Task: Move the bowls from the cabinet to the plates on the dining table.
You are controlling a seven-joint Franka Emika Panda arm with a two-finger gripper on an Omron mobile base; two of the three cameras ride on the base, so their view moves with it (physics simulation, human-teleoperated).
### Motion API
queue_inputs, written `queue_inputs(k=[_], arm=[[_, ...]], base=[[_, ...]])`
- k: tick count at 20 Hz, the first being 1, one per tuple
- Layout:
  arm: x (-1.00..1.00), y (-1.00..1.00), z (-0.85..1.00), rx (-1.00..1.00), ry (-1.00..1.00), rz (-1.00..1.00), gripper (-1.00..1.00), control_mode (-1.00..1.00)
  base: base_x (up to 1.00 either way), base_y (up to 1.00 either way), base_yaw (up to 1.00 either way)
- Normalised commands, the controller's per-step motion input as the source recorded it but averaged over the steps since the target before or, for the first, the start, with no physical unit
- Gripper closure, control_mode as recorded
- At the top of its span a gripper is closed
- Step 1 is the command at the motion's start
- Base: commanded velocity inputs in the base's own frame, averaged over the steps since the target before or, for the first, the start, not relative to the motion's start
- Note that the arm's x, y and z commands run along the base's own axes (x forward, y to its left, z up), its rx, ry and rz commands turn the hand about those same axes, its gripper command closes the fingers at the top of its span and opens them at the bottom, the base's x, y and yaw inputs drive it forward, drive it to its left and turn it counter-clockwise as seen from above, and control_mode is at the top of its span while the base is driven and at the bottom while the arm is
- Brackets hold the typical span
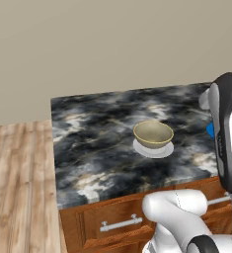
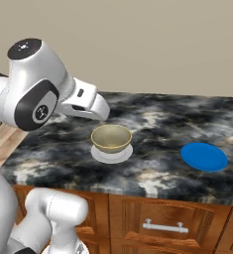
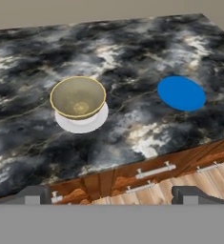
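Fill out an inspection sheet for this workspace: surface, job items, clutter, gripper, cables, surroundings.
Surface: dining table with a dark marbled stone top, over wooden drawers with silver handles.
Job items: one bowl sits upright on the pale plate; the blue plate lies bare beside it, apart from the bowl.
Clutter: nothing seen.
Gripper: gripper open and empty, pulled back over the table's front edge, touching nothing.
Cables: nothing seen.
Surroundings: plain beige wall behind the table; wooden floor at its left end in the left base view.
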Motion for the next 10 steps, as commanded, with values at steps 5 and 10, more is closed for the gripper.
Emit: queue_inputs(k=[5, 10], arm=[[-0.12, 0.0, 0.09, 0.0, 0.0, 0.01, -1.0, 1.0], [0.0, 0.0, 0.0, 0.0, 0.0, 0.0, -1.0, 1.0]], base=[[-0.19, 0.0, 0.01], [-0.36, -0.03, -0.03]])
